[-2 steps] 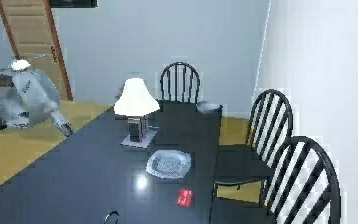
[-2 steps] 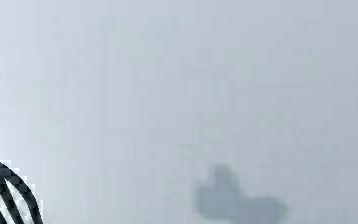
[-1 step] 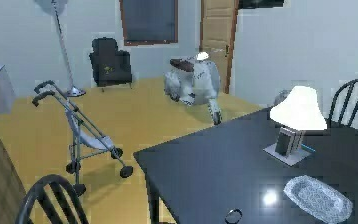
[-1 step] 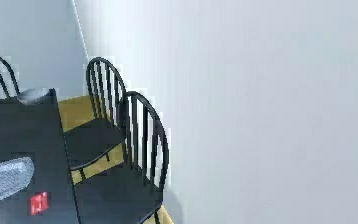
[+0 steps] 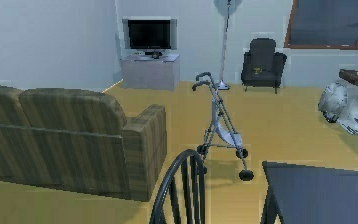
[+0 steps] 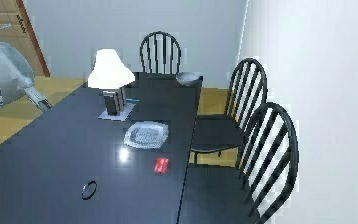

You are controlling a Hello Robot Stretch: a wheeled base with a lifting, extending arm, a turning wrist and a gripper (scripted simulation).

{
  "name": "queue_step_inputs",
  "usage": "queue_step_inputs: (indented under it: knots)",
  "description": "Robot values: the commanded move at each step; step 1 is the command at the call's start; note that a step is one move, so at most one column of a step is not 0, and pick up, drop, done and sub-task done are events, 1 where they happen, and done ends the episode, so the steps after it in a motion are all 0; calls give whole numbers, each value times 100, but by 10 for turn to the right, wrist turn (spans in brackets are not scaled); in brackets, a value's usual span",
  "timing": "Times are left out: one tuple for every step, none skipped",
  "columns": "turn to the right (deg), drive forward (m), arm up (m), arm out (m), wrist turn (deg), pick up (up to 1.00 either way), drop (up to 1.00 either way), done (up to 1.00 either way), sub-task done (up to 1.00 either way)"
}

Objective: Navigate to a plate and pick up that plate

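Black and glossy, the bench (image 6: 47,170) is seen in the arm side view stretching from the near edge toward the far wall. Nearest on it, a small dark ring (image 6: 90,188) is laid flat, and a small red object (image 6: 163,165) is set to its right and slightly farther. Just beyond the red object, about mid-bench, the plate (image 6: 146,134) is found: flat, pale grey and squarish, lying on the bench top near its right edge. Farther and to the left, a lamp (image 6: 111,70) with a white shade is stood on a small mat. At the far right corner a shallow grey bowl (image 6: 187,77) is placed. Two dark spindle-back chairs (image 6: 272,150) are drawn up along the right side, and a third chair (image 6: 160,50) is set at the far end.

In the forward view, a striped sofa (image 5: 67,135) is seen at the near left, with a wheeled walker (image 5: 222,120) to its right on the wood floor. Against the far wall, a television (image 5: 149,35) is mounted on a low stand, and a dark armchair (image 5: 262,65) is placed farther right.

Whether the end effector is gripping anything cannot be told.
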Motion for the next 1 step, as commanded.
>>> queue_step_inputs:
  knots:
    - [0,0,50,0,0,0,0,0,0]
